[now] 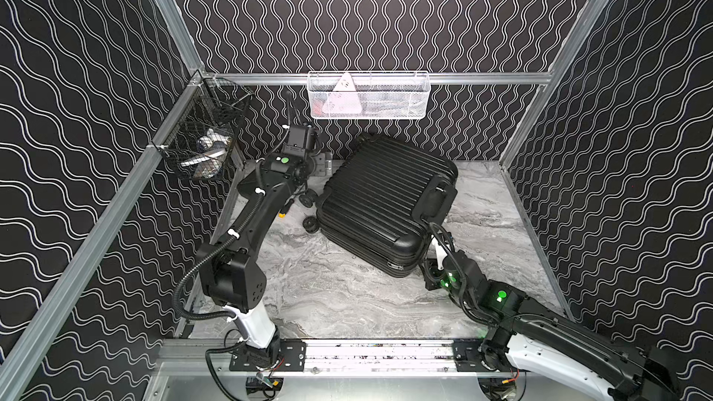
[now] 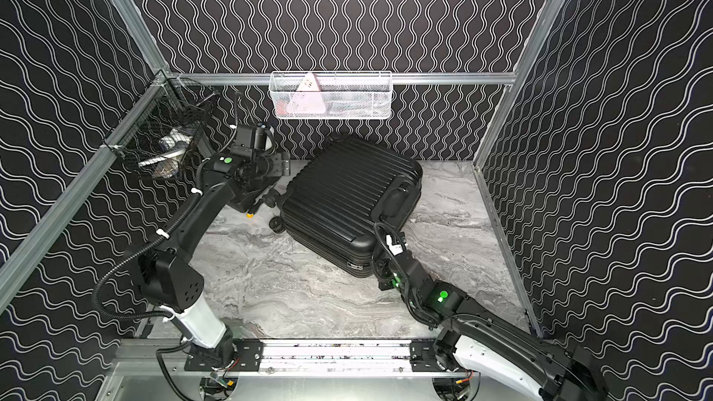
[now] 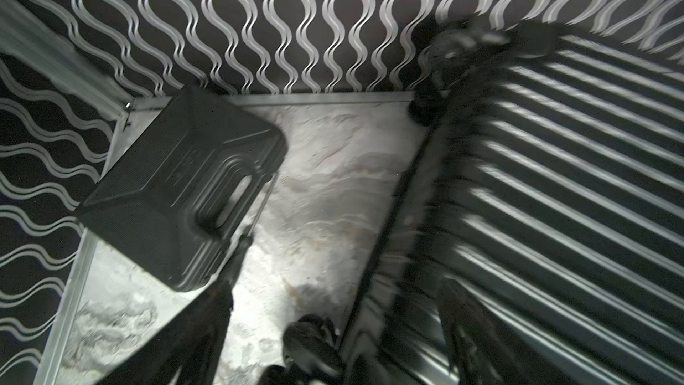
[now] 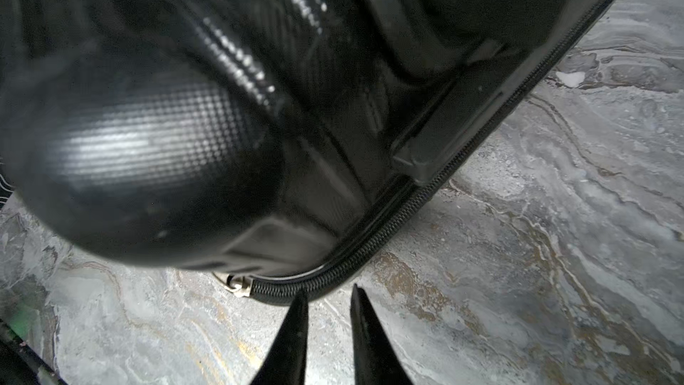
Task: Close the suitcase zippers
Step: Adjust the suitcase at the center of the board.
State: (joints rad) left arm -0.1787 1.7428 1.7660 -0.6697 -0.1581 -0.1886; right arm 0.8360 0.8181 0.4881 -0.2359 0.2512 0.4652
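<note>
The black ribbed suitcase [image 1: 386, 202] [image 2: 347, 202] lies flat and shut on the marble table, wheels toward the back left. A metallic zipper pull [image 4: 238, 287] sits at the near corner, and the zippers' track [image 4: 388, 224] runs closed from it along the seam. My right gripper [image 4: 328, 290] is at that corner with its tips a narrow gap apart, just beside the track; nothing is between them. My left gripper [image 3: 338, 305] hangs wide open over a suitcase wheel [image 3: 311, 342] at the back left; that view is blurred.
A smaller flat black plastic case [image 3: 185, 187] lies in the back left corner under the left arm. A white wire basket [image 1: 368, 96] hangs on the back wall and a black wire basket [image 1: 204, 140] on the left rail.
</note>
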